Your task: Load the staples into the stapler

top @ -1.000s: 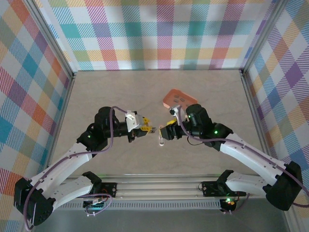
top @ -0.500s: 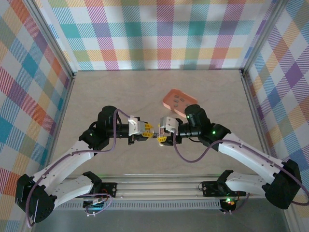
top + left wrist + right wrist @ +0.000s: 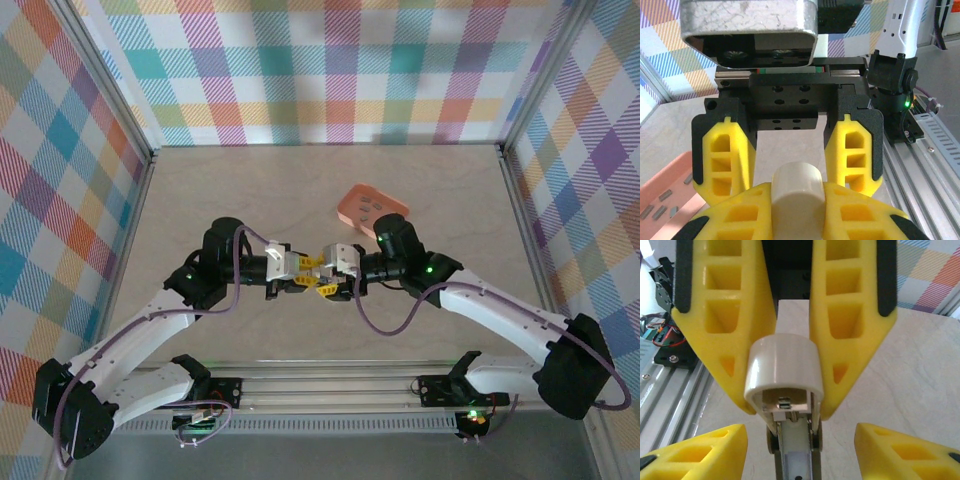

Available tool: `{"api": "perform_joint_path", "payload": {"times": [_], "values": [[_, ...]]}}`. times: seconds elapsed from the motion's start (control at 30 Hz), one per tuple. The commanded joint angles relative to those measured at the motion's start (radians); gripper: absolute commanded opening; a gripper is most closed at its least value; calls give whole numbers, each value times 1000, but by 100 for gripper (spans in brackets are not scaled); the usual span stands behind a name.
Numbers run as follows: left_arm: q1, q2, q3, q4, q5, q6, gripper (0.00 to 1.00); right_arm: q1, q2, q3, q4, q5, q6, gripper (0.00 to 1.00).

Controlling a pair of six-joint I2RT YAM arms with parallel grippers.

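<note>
The stapler point(image 3: 784, 365) shows end-on as a pale rounded cap with an open metal channel running below it. My left gripper point(image 3: 785, 390) is shut on that cap, one yellow finger on each side. The same cap point(image 3: 796, 200) sits between the left gripper's point(image 3: 797, 195) fingers in its own wrist view. My right gripper point(image 3: 800, 432) faces it, open, its fingertips standing apart on either side of the channel without touching. From above, both grippers point(image 3: 312, 272) point(image 3: 326, 280) meet tip to tip at mid-table. The staples point(image 3: 662, 196) lie as small grey strips in the salmon tray point(image 3: 675, 172).
The salmon tray point(image 3: 348, 210) with its staples point(image 3: 372, 205) lies on the table just behind the right arm's wrist. An aluminium rail point(image 3: 330, 380) runs along the near edge between the arm bases. Checked walls close the table on three sides.
The right gripper has swung left and turned to face the left gripper, closing the gap until the tips meet. Its jaws have narrowed a little. The left gripper edged toward the rail, still shut.
</note>
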State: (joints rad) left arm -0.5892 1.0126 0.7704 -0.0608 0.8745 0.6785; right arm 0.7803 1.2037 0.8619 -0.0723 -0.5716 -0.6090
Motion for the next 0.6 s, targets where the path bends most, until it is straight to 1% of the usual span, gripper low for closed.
{"api": "perform_joint_path", "payload": {"times": [0.0, 0.2, 0.47, 0.57], "values": [[-11, 8, 38, 1, 41, 18, 0, 8, 14, -17, 57, -87, 20, 57], [-11, 14, 44, 4, 48, 17, 0, 9, 28, -20, 64, -105, 38, 52], [-11, 12, 50, 13, 52, 7, 0, 8, 42, -29, 71, -110, 49, 50], [-10, 12, 52, 13, 57, 6, 0, 8, 44, -35, 80, -108, 53, 45]]}}
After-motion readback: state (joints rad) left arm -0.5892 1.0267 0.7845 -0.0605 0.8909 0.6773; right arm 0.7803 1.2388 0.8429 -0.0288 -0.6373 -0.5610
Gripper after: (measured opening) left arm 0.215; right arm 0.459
